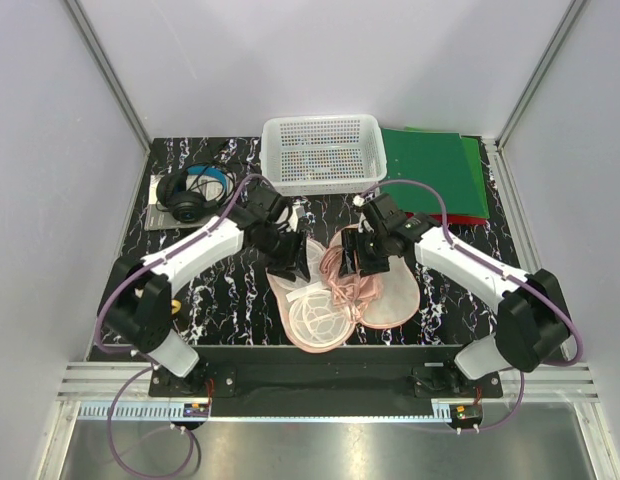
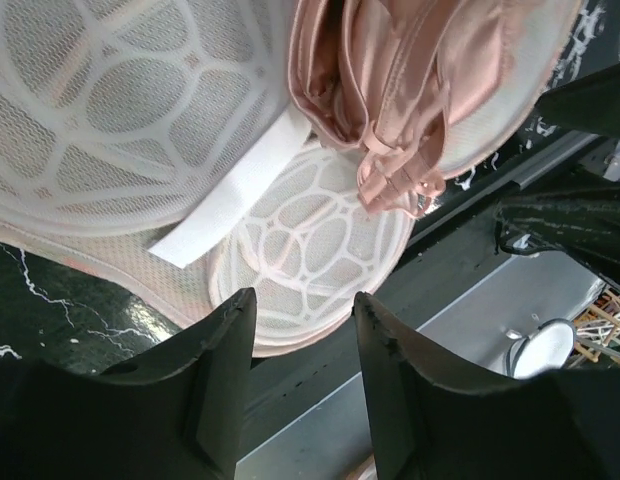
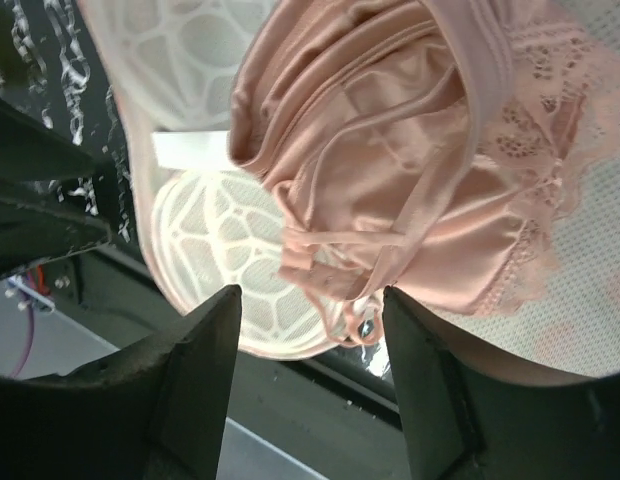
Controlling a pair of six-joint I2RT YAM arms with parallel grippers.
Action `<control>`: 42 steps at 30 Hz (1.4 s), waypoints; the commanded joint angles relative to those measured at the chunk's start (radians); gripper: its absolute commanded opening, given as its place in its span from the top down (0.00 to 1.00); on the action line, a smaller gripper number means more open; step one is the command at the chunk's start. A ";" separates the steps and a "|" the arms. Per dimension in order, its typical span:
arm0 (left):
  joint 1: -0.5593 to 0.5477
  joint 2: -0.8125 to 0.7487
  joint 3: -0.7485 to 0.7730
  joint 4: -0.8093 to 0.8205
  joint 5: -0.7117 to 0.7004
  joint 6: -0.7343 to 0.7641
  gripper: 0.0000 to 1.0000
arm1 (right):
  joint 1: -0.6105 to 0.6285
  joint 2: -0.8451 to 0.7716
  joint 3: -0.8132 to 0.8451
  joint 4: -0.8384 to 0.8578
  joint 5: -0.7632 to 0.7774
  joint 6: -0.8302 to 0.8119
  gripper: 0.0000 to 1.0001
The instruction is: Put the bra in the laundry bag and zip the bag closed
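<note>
The task is sitting about half done, as I judge it: the laundry bag is lying spread open like a clamshell at the middle of the worktop's near edge, and the bra is lying bunched on its inner face, spilling across the fold between the two halves instead of sitting tucked into one cup. Settling it in, folding the case shut and running the zip are all waiting to be done. The bra is showing as soft, glossy salmon-pink satin, creased in loose folds, with a lace-trimmed edge and thin straps trailing to a small clasp. The bag's inner cups are reading as stiff white mesh with a rounded web-like frame, crossed by a flat white band, while its peanut-shaped shell is looking like thin peach fabric. The left gripper is hovering over the near cup with its fingers parted partway and nothing between them; the right gripper is hanging just over the bra, likewise parted and gripping nothing
</note>
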 commanded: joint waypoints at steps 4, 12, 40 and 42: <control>0.011 0.032 0.070 0.049 0.040 0.009 0.46 | 0.000 0.010 -0.042 0.168 0.225 0.073 0.33; 0.009 0.141 0.168 0.085 0.061 -0.032 0.58 | -0.029 0.029 -0.059 0.176 0.290 0.083 0.58; 0.032 0.465 0.331 0.213 0.172 -0.138 0.60 | -0.130 0.067 0.099 0.113 0.100 -0.137 1.00; 0.029 0.475 0.333 0.221 0.199 -0.138 0.69 | -0.128 0.039 0.105 0.098 0.053 -0.160 1.00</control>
